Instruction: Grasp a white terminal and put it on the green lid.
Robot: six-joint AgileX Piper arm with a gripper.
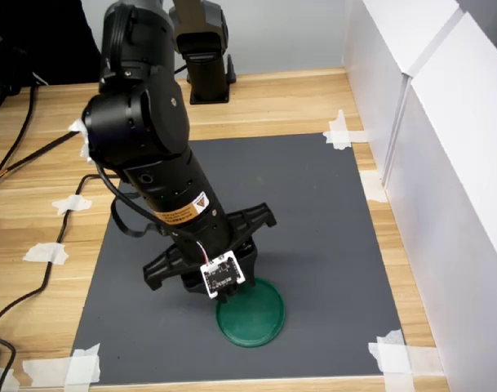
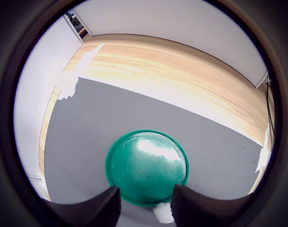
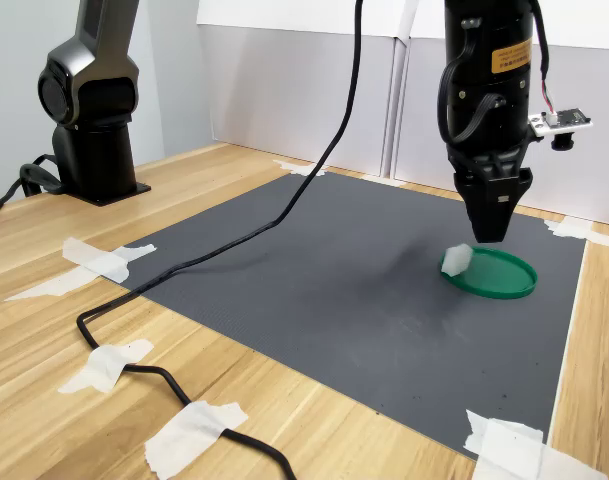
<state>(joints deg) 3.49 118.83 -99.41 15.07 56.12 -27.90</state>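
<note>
The black gripper hangs with jaws apart above the flat round dark-green plastic lid; the tiny white plastic terminal, apparently released, sits at its rim, placement not yet done

Bright, even light; fisheye wrist vignette.

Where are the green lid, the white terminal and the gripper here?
green lid (image 3: 496,273): second exterior view, bare middle of the disc.
white terminal (image 3: 457,259): second exterior view, its blurred white face at the lid's edge.
gripper (image 3: 494,232): second exterior view, tip of the jaws.
</note>
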